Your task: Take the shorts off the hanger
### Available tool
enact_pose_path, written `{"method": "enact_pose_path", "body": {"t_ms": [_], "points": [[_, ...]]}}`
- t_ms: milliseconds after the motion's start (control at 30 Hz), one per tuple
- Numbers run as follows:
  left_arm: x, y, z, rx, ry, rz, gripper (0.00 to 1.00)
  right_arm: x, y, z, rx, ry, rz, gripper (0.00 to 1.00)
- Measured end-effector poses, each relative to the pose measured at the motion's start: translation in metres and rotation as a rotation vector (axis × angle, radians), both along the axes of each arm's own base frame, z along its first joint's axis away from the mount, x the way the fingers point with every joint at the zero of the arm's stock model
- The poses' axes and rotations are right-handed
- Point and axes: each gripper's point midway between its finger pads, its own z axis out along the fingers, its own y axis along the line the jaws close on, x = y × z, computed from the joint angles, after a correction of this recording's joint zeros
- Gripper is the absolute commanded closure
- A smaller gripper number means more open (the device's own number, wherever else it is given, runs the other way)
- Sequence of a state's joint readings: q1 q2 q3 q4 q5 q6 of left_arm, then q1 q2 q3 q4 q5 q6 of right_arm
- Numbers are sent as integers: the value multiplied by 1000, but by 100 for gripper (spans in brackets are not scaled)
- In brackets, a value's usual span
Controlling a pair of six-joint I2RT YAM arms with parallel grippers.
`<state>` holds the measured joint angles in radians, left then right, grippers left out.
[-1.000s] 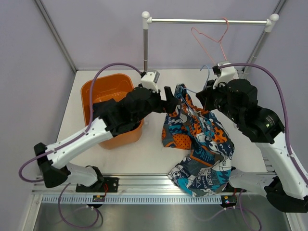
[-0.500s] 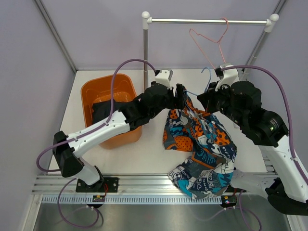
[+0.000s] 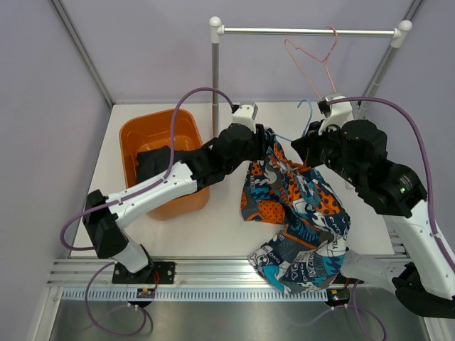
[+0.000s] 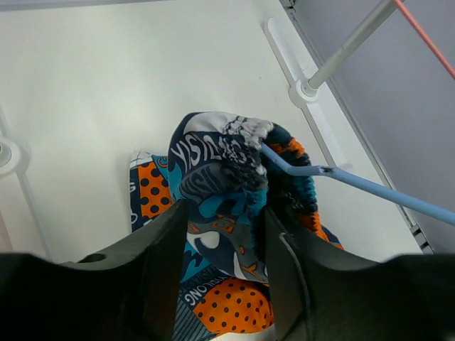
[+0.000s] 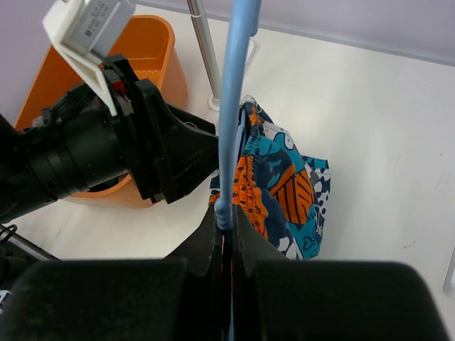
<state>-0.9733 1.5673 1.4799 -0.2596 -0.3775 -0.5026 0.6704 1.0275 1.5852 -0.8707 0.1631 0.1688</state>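
The shorts [image 3: 295, 206], patterned in blue, orange and white, hang from a light blue hanger [image 5: 234, 106] and trail down over the table's near edge. My right gripper [image 5: 227, 217] is shut on the hanger's neck and holds it up above the table. In the left wrist view the hanger's arm [image 4: 355, 186] runs into the gathered waistband [image 4: 234, 160]. My left gripper [image 4: 224, 209] has its fingers on either side of that waistband, with fabric filling the gap between them. From above, the left gripper [image 3: 264, 145] is at the shorts' top left corner.
An orange tub [image 3: 153, 135] with a dark cloth [image 3: 153, 160] in it stands at the left, under my left arm. A clothes rail [image 3: 306, 31] on a post [image 3: 215, 64] crosses the back, with a pink wire hanger [image 3: 313, 57] on it.
My left arm has reached right to the shorts' top corner and its jaws have narrowed around the waistband. The right arm and the hanger have hardly moved.
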Motion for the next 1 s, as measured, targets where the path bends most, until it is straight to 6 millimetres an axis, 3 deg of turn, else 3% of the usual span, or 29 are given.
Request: {"method": "enact_pose_path", "body": {"t_ms": [67, 200, 433, 567, 733, 1000], "points": [[4, 0, -8, 13, 10, 5, 62, -1, 0, 1, 0, 0, 0, 100], [11, 0, -18, 29, 25, 10, 84, -2, -2, 1, -4, 6, 1, 100], [31, 6, -10, 26, 13, 41, 100, -5, -2, 1, -2, 8, 10, 100], [49, 10, -8, 26, 13, 70, 100, -10, -2, 5, 12, -2, 26, 100], [63, 14, -23, 53, 39, 89, 100, -17, -6, 12, 26, -17, 33, 100], [60, 11, -40, 56, 70, 61, 100, -18, -11, 13, 22, -22, 14, 100]]}}
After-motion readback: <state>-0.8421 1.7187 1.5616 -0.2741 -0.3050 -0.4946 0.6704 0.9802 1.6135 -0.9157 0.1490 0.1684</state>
